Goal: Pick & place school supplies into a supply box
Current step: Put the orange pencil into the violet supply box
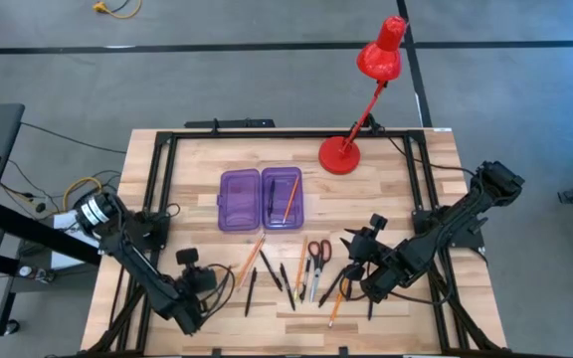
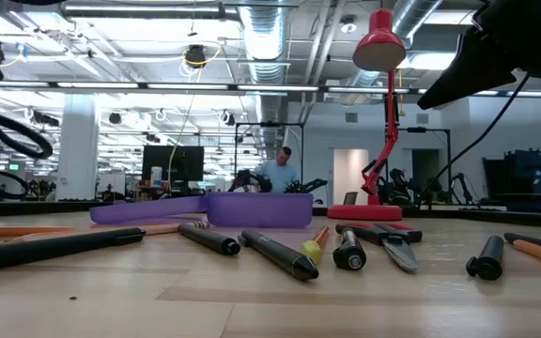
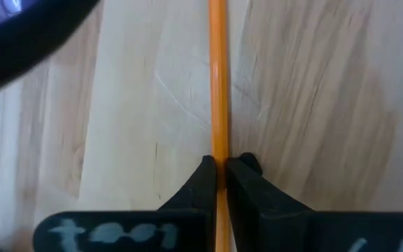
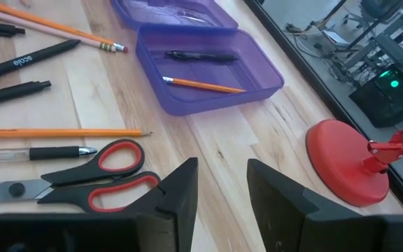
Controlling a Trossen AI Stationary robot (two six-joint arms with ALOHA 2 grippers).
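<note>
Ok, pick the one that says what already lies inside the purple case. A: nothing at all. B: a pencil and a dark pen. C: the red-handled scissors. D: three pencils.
B: in the right wrist view one half of the purple case holds an orange pencil and a dark pen, while the scissors lie out on the table.

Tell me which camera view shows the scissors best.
The right wrist view: the scissors lie close up, red handles and blades plain, beside pencils and pens. The high view shows them small near the right gripper. The low view shows them edge-on. The left wrist view misses them.
</note>
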